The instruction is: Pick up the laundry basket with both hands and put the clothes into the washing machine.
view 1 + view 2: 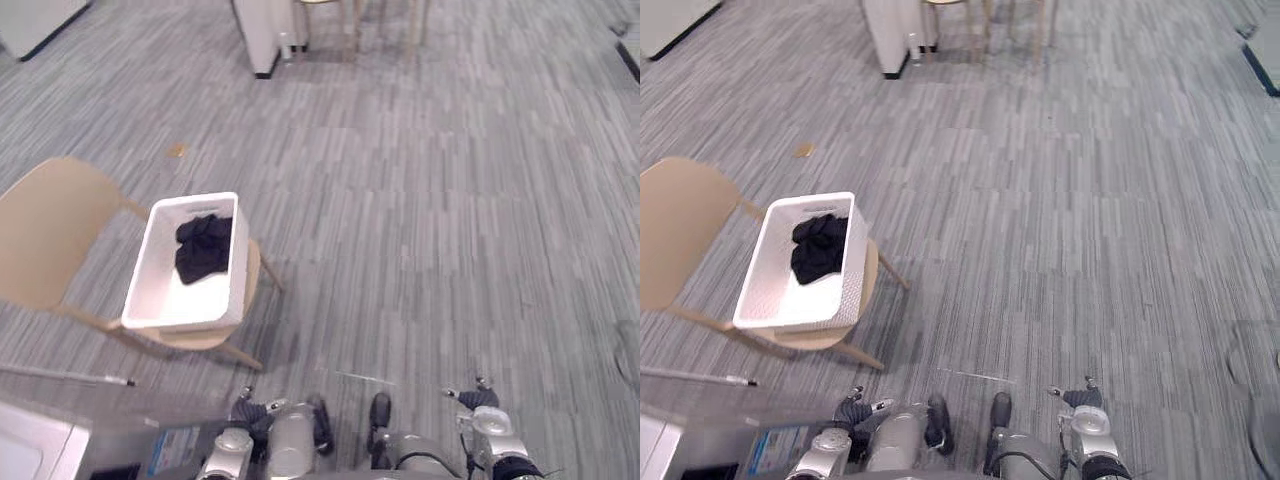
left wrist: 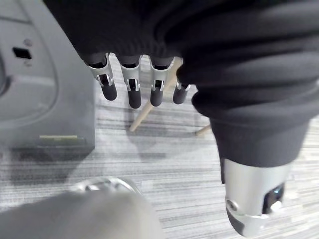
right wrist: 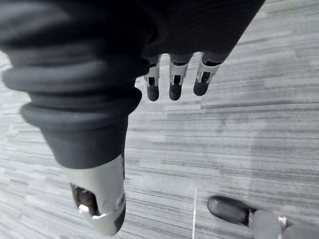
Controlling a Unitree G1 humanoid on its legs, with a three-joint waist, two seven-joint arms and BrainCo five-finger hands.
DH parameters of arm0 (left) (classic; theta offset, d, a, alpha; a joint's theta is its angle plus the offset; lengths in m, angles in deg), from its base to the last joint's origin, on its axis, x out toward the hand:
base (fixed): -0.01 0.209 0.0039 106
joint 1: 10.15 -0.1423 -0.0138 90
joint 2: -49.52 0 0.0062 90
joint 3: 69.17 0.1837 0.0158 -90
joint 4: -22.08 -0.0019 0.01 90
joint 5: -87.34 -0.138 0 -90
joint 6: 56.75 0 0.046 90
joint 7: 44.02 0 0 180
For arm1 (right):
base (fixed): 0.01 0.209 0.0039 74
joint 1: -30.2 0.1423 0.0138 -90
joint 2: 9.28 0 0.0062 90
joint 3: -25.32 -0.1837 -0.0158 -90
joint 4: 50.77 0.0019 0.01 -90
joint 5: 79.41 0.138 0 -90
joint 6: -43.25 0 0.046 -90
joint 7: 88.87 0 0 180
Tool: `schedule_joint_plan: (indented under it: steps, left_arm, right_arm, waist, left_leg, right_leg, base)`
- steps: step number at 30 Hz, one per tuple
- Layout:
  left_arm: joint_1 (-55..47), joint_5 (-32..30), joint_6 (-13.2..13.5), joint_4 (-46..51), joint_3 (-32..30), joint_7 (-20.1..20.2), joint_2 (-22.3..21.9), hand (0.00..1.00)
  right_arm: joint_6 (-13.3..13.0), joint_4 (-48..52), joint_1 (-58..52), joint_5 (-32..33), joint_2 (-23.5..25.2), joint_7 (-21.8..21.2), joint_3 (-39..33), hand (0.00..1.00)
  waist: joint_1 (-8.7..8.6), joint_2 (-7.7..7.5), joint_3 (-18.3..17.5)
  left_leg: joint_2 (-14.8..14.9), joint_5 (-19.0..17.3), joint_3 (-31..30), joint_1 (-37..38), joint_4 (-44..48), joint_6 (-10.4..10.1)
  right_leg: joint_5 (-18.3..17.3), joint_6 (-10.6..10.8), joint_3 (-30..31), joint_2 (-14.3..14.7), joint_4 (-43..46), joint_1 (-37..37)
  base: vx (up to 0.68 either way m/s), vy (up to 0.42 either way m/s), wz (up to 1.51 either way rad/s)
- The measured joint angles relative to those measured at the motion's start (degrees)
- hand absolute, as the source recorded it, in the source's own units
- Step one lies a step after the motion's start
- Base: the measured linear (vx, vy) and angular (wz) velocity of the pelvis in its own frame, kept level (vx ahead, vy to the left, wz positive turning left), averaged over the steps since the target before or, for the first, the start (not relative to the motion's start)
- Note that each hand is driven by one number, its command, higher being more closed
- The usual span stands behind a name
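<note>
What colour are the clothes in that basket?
Black clothes, lying in the white basket; clearest in the left eye view.

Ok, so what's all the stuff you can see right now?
laundry basket: one, white, on the chair seat.
clothes: one bundle, black, inside the basket.
chair: one, tan, to the robot's left.
stick: one, pale with a dark tip, on the floor by the chair.
cabinet: one, white, far end.
floor: grey striped carpet.
left hand: silver, open, empty.
right hand: silver, open, empty.
</note>
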Motion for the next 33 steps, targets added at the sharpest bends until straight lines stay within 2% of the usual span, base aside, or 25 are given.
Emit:
schedule_joint_plan:
  steps: [1, 2, 3, 4, 5, 6, 7, 8, 9, 10, 11, 12, 14, 16, 17, 18, 19, 20, 21, 22, 23, 25, 29, 31, 33]
  left_arm:
    - [-0.1, 0.0, 0.0, -0.1, -0.4, 0.0, 0.0, 0.00]
    - [-0.7, 0.0, -0.3, -0.6, -1.3, 0.0, -0.2, 0.00]
    - [-2.4, 0.0, -0.6, -0.6, -2.2, 0.0, -0.3, 0.00]
    - [-3.5, 0.2, -0.7, -0.8, -2.5, 0.0, -0.1, 0.00]
    - [-4.7, 0.4, -0.7, -0.9, -2.9, -0.1, 0.1, 0.00]
    - [-5.3, 1.0, -0.9, -1.1, -3.0, -0.1, 1.0, 0.00]
    - [-5.4, 1.2, -1.0, -1.0, -2.6, -0.1, 1.9, 0.00]
    - [-5.5, 1.2, -1.0, -1.0, -2.4, -0.1, 2.2, 0.00]
    - [-5.9, 2.0, -1.0, -0.8, -2.4, -0.2, 2.4, 0.00]
    - [-6.6, 2.5, -1.0, 0.0, -2.4, -0.3, 2.2, 0.00]
    - [-6.6, 2.9, -1.0, 0.1, -2.4, -0.3, 2.0, 0.00]
    - [-6.3, 3.3, -0.9, 0.2, -2.5, -0.5, 1.7, 0.00]
    - [-4.9, 3.4, -0.9, 0.4, -2.5, -0.8, 0.8, 0.00]
    - [-2.4, 3.4, -1.2, 0.0, -3.1, -1.4, -0.5, 0.00]
    - [-1.6, 3.4, -1.1, 0.0, -4.0, -1.4, -0.3, 0.00]
    - [-1.5, 3.4, -1.0, 0.0, -4.6, -1.4, -0.1, 0.00]
    - [-0.9, 3.4, -0.9, -0.2, -5.0, -1.4, -1.3, 0.00]
    - [-0.9, 3.4, -0.5, 0.0, -4.9, -1.3, -3.1, 0.00]
    - [-0.9, 3.4, -0.4, 0.0, -4.9, -1.4, -3.7, 0.00]
    - [-0.9, 3.5, -0.4, 0.2, -4.9, -1.4, -4.3, 0.00]
    - [-0.9, 3.6, -0.4, 0.7, -4.9, -1.5, -4.2, 0.00]
    - [-0.9, 4.1, -0.3, 1.2, -4.8, -1.5, -4.0, 0.00]
    - [-0.7, 4.6, 0.0, 1.4, -4.1, -1.6, -2.5, 0.00]
    - [-0.3, 4.6, -0.1, 1.2, -2.7, -1.8, -1.3, 0.00]
    - [0.0, 4.5, -0.6, 0.4, -1.6, -1.8, 0.4, 0.00]
  right_arm:
    - [0.1, 0.0, 0.2, 0.0, -0.1, 0.0, -0.1, 0.00]
    - [0.1, -0.1, 0.2, -0.1, 0.2, -0.1, 0.0, 0.00]
    - [0.0, -0.3, 0.2, -0.3, 0.5, -0.1, 0.3, 0.00]
    - [-0.2, -0.6, 0.3, -0.8, 0.8, -0.2, 0.6, 0.00]
    - [-0.5, -0.6, 0.2, -1.3, 1.6, -0.3, 1.0, 0.00]
    - [-0.6, -0.6, 0.3, -1.8, 2.5, -0.4, 1.3, 0.00]
    - [-0.5, -0.6, 0.3, -2.0, 3.3, -0.8, 1.3, 0.00]
    - [-0.3, -0.7, 0.2, -2.1, 3.5, -0.9, 1.3, 0.00]
    - [-0.3, -0.7, 0.0, -2.2, 3.5, -1.3, 1.2, 0.00]
    - [-0.5, -0.6, 0.2, -2.2, 3.3, -1.4, 1.2, 0.00]
    - [-0.5, -0.6, 0.5, -2.2, 3.3, -1.4, 1.2, 0.00]
    - [-0.6, -0.4, 1.2, -2.2, 3.3, -1.5, 1.2, 0.00]
    - [-0.7, 0.2, 1.2, -2.2, 3.2, -1.6, 1.2, 0.00]
    - [-0.6, 2.3, -0.1, -2.2, 3.1, -1.6, 0.8, 0.00]
    - [-0.5, 3.4, -2.0, -2.2, 3.5, -1.5, -0.3, 0.00]
    - [-0.4, 3.6, -2.9, -2.1, 3.7, -1.4, -0.9, 0.00]
    - [0.1, 3.6, -3.1, -2.1, 3.5, -1.4, -1.9, 0.00]
    - [0.5, 5.2, -3.0, -2.1, 2.9, -1.0, -2.7, 0.00]
    - [0.5, 6.2, -3.3, -2.1, 3.0, -0.9, -2.9, 0.00]
    - [0.3, 8.2, -4.2, -2.0, 3.3, -0.7, -2.9, 0.00]
    - [-0.4, 9.9, -4.2, -2.0, 3.6, -0.5, -2.5, 0.00]
    - [-1.3, 11.6, -3.7, -1.9, 3.5, -0.2, -2.2, 0.00]
    - [-2.4, 11.4, -0.9, -1.5, 3.4, -0.1, -3.0, 0.00]
    - [-2.3, 10.3, -0.4, -1.1, 2.3, -0.1, -3.1, 0.00]
    - [-2.2, 10.1, 0.8, -1.0, 2.9, -0.1, -2.9, 0.00]
  waist:
    - [0.01, -0.06, 0.0]
    - [0.42, 0.15, -0.1]
    - [0.99, -0.20, 0.0]
    - [1.46, -1.24, -0.3]
    - [1.81, -2.11, -1.3]
    - [1.64, -3.70, -1.7]
    - [0.42, -5.13, -1.6]
    - [0.07, -5.48, -1.5]
    - [-0.28, -5.73, -1.4]
    - [-0.50, -5.48, -1.3]
    - [-0.71, -5.28, -1.3]
    - [-1.03, -4.65, -1.1]
    - [-1.10, -3.99, -0.8]
    - [-1.19, -3.62, -0.6]
    - [-1.40, -4.87, -0.7]
    - [-1.69, -5.56, -0.7]
    - [-1.55, -4.03, -0.3]
    - [-1.19, -3.02, -0.3]
    - [-1.19, -3.20, -0.2]
    - [-1.25, -3.56, -0.1]
    - [-1.25, -3.54, -0.4]
    - [-0.95, -4.58, -1.5]
    - [-1.16, -5.88, -1.6]
    - [-1.05, -5.79, -1.9]
    - [-1.05, -6.06, -2.1]
  left_leg:
    - [-1.1, -0.1, -0.1, -0.8, 0.0, 0.7]
    - [-2.1, -1.1, -1.4, -1.4, 0.0, 2.8]
    - [-2.2, -1.1, -1.0, -0.4, 0.3, 5.7]
    - [-2.5, -2.3, 0.2, 1.3, 0.8, 6.3]
    - [-3.9, -4.4, 0.4, 2.6, 0.4, 6.1]
    - [-5.7, -5.4, -0.7, 4.0, 0.3, 6.6]
    - [-7.6, -6.4, -2.5, 6.3, -0.1, 7.8]
    - [-8.4, -6.9, -3.7, 7.5, -0.3, 8.1]
    - [-9.5, -7.5, -5.6, 11.2, -1.4, 8.4]
    - [-9.9, -7.5, -7.4, 14.8, -3.4, 8.4]
    - [-9.9, -7.5, -8.4, 16.5, -4.7, 8.4]
    - [-9.5, -7.5, -10.7, 19.4, -6.8, 8.4]
    - [-8.4, -7.5, -14.7, 21.9, -8.4, 8.4]
    - [-7.1, -7.7, -20.1, 22.7, -8.7, 7.9]
    - [-7.0, -8.9, -24.0, 22.8, -7.6, 3.8]
    - [-7.0, -10.3, -25.9, 23.3, -7.0, 1.6]
    - [-5.6, -11.6, -28.4, 23.7, -5.9, 0.0]
    - [-4.0, -9.9, -29.4, 22.5, -3.8, -2.6]
    - [-3.3, -8.8, -29.5, 21.9, -3.1, -3.8]
    - [-1.9, -7.0, -29.2, 21.1, -0.9, -5.4]
    - [-0.4, -5.3, -28.6, 20.0, 1.3, -5.5]
    - [1.6, -2.2, -24.8, 17.1, 2.3, -5.8]
    - [4.4, 3.9, -10.3, 12.8, -0.2, -7.5]
    - [5.1, 5.2, -1.1, 11.2, -2.7, -6.9]
    - [3.9, 5.2, 0.2, 11.3, -8.0, -6.9]
  right_leg:
    - [1.5, 0.9, 0.1, -0.3, -0.8, 0.5]
    - [0.3, 2.2, -0.4, -0.8, 0.8, 1.0]
    - [-4.3, 3.6, -0.3, -1.7, 7.0, 0.4]
    - [-7.5, 5.2, 0.2, -2.9, 12.1, -0.9]
    - [-10.7, 9.4, 1.4, -4.3, 21.5, -4.2]
    - [-11.0, 13.9, 2.6, -6.8, 36.0, -9.8]
    - [-9.3, 15.5, 2.8, -9.1, 48.3, -14.0]
    - [-9.5, 15.2, 2.7, -10.0, 52.0, -15.0]
    - [-10.8, 12.6, 1.2, -12.1, 55.8, -16.0]
    - [-12.3, 9.3, -0.9, -13.3, 55.2, -16.8]
    - [-13.0, 7.9, -1.8, -13.3, 53.9, -17.5]
    - [-14.0, 6.0, -2.9, -12.4, 49.9, -18.9]
    - [-13.4, 4.4, -0.7, -9.6, 40.9, -21.4]
    - [-6.7, 4.8, 7.7, -5.7, 23.3, -23.2]
    - [1.3, 7.0, 16.9, -5.2, 9.4, -21.1]
    - [5.4, 8.6, 19.5, -6.3, 6.4, -19.7]
    - [10.9, 9.2, 17.2, -5.5, 9.2, -18.7]
    - [7.0, 6.3, 12.8, -6.1, 15.8, -19.1]
    - [5.1, 5.4, 10.7, -7.0, 19.0, -19.1]
    - [1.5, 3.8, 5.9, -8.5, 24.3, -17.6]
    - [-1.0, 2.9, 1.1, -9.9, 26.8, -15.1]
    - [-2.4, 2.5, -4.0, -11.8, 27.2, -12.6]
    - [-2.5, 2.5, -12.5, -15.5, 20.3, -5.6]
    - [-1.4, 4.2, -18.5, -16.8, 15.3, -2.1]
    - [-0.7, 5.2, -21.3, -16.8, 12.9, -1.2]
  base:
    - [0.22, 0.121, 0.39]
    - [0.29, 0.143, 0.14]
    - [0.30, 0.154, -0.05]
    - [0.37, 0.157, -0.19]
    - [0.43, 0.165, 0.10]
    - [0.56, 0.165, 0.69]
    - [0.49, 0.111, 0.95]
    - [0.63, 0.058, 1.22]
    - [0.55, 0.022, 0.98]
    - [0.55, 0.013, 0.84]
    - [0.44, -0.016, 0.72]
    - [0.62, -0.076, 0.80]
    - [0.59, -0.139, 0.96]
    - [0.49, -0.247, 1.51]
    - [0.53, -0.329, 1.86]
    - [0.56, -0.377, 2.01]
    - [0.40, -0.329, 1.77]
    - [0.44, -0.402, 1.71]
    - [0.44, -0.428, 2.07]
    - [0.38, -0.397, 2.31]
    - [0.28, -0.299, 2.34]
    - [0.21, -0.232, 2.08]
    - [0.14, -0.068, 1.79]
    - [0.08, 0.063, 1.55]
    - [0.06, 0.121, 0.94]
